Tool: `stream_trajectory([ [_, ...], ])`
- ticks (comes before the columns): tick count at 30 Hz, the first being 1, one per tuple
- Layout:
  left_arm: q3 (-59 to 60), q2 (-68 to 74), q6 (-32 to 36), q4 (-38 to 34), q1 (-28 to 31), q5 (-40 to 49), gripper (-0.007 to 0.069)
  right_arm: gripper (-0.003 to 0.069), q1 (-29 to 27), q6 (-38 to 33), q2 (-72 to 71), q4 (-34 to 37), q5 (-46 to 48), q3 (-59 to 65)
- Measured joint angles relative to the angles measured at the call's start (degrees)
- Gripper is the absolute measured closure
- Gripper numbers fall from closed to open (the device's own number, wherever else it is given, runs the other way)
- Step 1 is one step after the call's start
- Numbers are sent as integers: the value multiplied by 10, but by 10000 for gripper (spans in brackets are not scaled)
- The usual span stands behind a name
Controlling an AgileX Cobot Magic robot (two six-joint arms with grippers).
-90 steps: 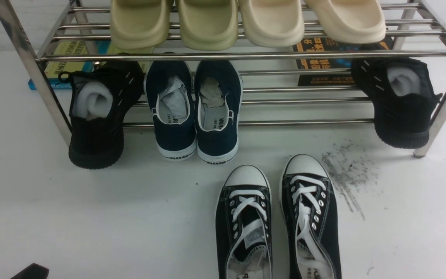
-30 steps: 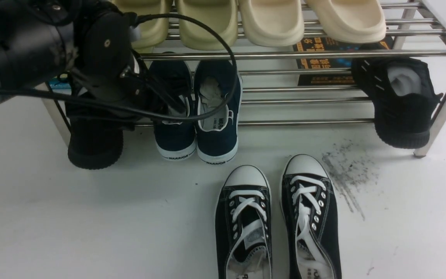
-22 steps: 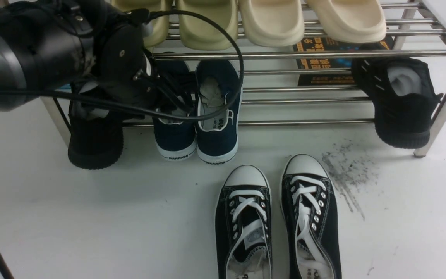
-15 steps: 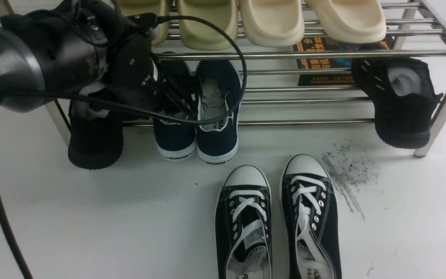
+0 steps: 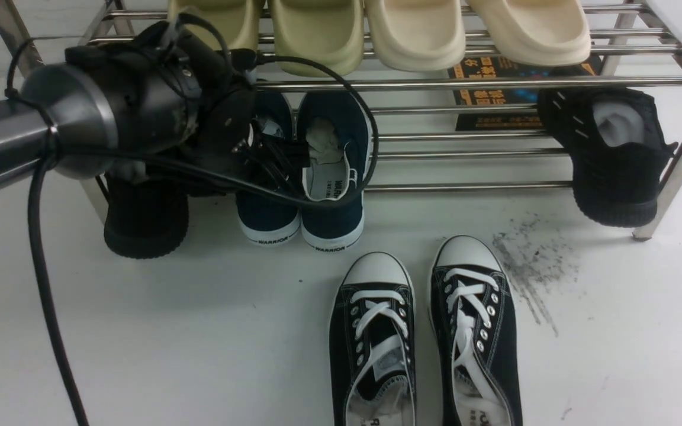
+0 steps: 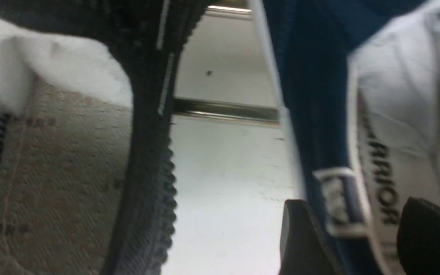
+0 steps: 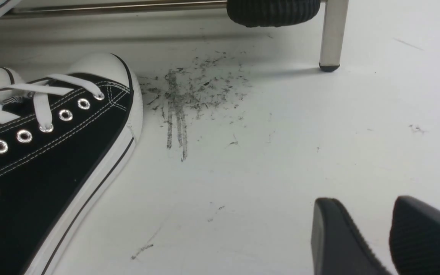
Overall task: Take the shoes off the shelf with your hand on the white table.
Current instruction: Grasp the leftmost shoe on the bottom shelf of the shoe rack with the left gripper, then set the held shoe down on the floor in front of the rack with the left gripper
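White surface (image 5: 169,331), steel-tube shelf (image 5: 465,84): left claw (image 6: 353,214) part open, straddling navy canvas slip-on (image 6: 319,95) collar. Risk: black knit shoe (image 6: 147,152) just beside outer finger (image 6: 300,236) could snag, get dragged along.

the white table (image 5: 140,331) (grey scuff (image 5: 530,266)) carries the steel shelf (image 5: 465,84) and black lace-up sneakers (image 5: 370,337). pale slides (image 5: 415,32) lie on the shelf's top tier; navy shoes (image 5: 334,219) and black knit shoes (image 5: 613,165) lean on the lower rails.
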Motion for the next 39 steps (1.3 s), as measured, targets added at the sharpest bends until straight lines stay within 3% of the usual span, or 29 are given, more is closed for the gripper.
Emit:
stream_trajectory([
  [10,-1,25,-61,41,0,-12,270,421,0,0,0,0,0,0],
  [14,-1,25,-62,57,-1,-22,328,421,0,0,0,0,0,0],
  [21,-1,25,-64,66,-1,-27,524,421,0,0,0,0,0,0],
  [24,-1,22,-64,61,-3,-25,575,421,0,0,0,0,0,0],
  [39,1,-89,-57,24,-37,97,578,421,0,0,0,0,0,0],
])
